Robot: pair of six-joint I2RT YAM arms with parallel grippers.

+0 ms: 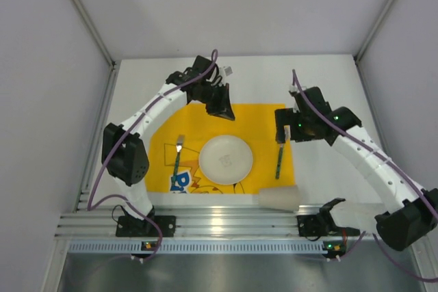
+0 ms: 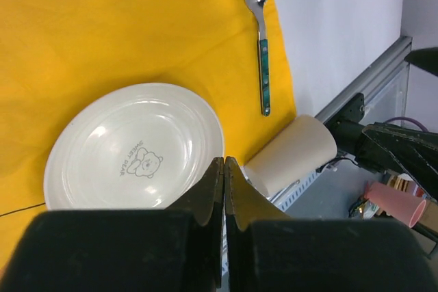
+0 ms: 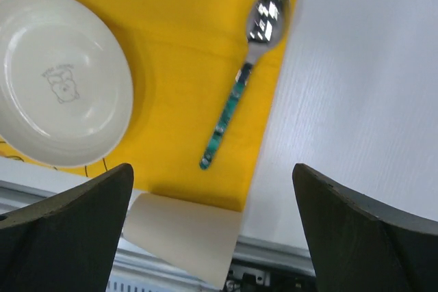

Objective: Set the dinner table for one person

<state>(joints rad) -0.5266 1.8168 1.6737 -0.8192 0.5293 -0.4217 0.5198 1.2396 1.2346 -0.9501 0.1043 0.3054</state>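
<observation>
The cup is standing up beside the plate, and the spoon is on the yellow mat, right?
Not quite. The cup is lying on its side, not standing up; the top external view shows it. It is beside the plate, and the spoon does lie on the yellow mat.

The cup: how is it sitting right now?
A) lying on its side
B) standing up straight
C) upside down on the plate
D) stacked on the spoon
A: the cream cup lies tipped over on its side at the near corner of the yellow mat, not standing on its base.
</observation>
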